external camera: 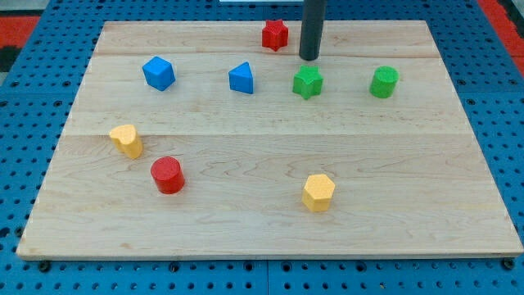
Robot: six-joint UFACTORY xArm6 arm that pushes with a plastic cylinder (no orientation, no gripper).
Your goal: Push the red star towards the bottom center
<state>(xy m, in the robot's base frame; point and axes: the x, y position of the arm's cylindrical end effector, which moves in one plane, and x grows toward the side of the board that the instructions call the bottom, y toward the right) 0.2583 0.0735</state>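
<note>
Near the front of the surface (270, 238) lie a yellow hexagon (318, 192) and a red cylinder (167, 174), with the front centre open between them. Far back sits the red star (275, 34). My tip (309, 57) stands just right of it, apart. There are no fingers, only a rod holding nothing. I judge the tip should go behind the star, then push forward between the blue triangle (241, 79) and green star (308, 82).

The dark rod (312, 24) runs off the view's top, so its upper part is cut off. The wooden board (262, 221) has its bottom right corner just inside the view's right edge.
</note>
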